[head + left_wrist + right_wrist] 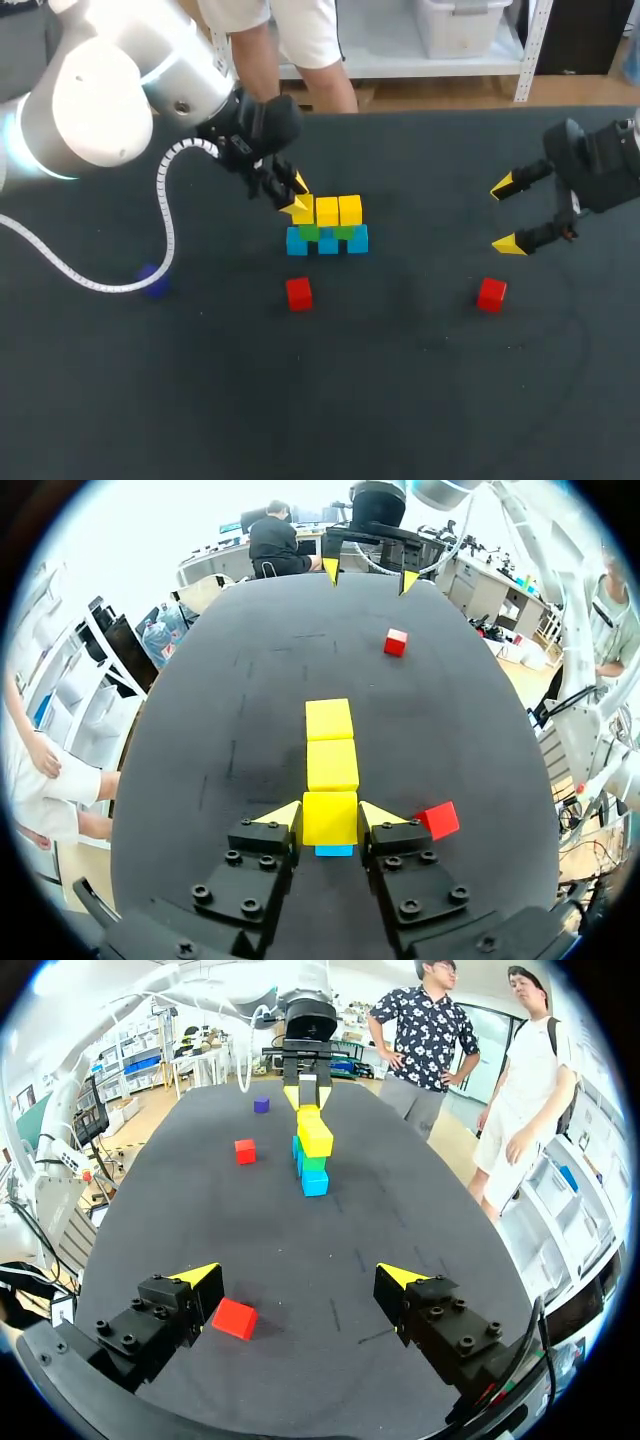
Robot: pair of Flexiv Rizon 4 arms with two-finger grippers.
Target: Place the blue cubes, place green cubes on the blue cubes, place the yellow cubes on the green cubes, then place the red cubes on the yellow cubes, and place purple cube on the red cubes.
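Observation:
A stack stands mid-table: three blue cubes [327, 243] in a row, green cubes [343, 232] on them, and three yellow cubes [338, 210] on top. My left gripper [297, 196] is shut on the leftmost yellow cube [330, 818], which lines up with the other two yellow cubes [330, 742]; a blue cube [333, 850] shows under it. One red cube [298, 293] lies in front of the stack, another red cube [491, 294] to the right. A purple cube [152, 280] lies at the left. My right gripper [510, 215] hangs open above the right red cube [235, 1318].
The left arm's white cable [165, 215] loops over the table near the purple cube. The black table top [400, 400] stretches bare in front of the red cubes.

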